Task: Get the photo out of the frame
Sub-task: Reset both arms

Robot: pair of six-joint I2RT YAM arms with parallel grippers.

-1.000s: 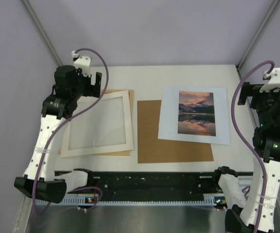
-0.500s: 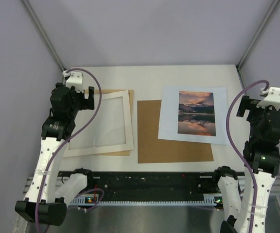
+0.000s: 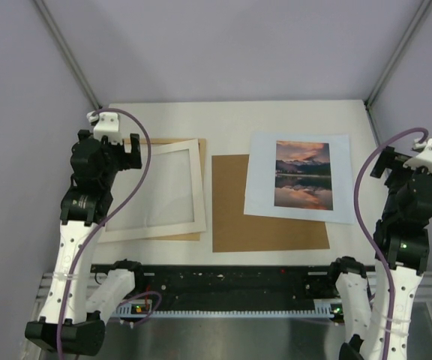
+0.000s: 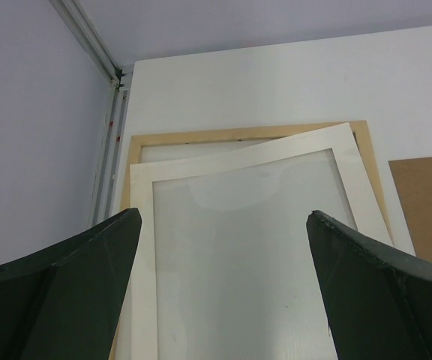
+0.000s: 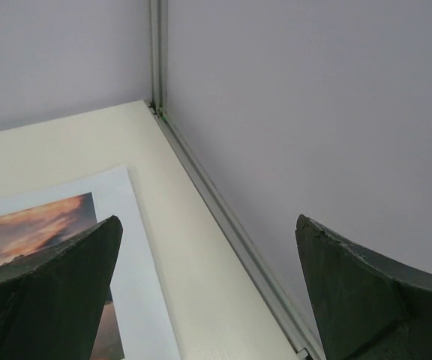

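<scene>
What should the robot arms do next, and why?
Probably just draw both arms back to rest, since the job looks done. The photo lies flat, partly on the brown board, to the right of the frame and apart from it. The left gripper and right gripper are both open and hold nothing.

A bare strip of the table [image 3: 223,120] runs along its far edge from corner to corner, closed off behind by the back wall [image 3: 238,52]. Flat things fill the middle. The frame [image 3: 200,184] lies toward the left edge. The brown board [image 3: 235,217] lies beside it across a narrow bare lane, and the photo [image 3: 303,174] overlaps the board's far right corner. The left gripper [image 4: 223,217] hangs over the frame's left side, fingers spread. The right gripper [image 5: 208,221], also spread, stands at the right edge, close to the metal rail [image 5: 246,259] under the side wall.
</scene>
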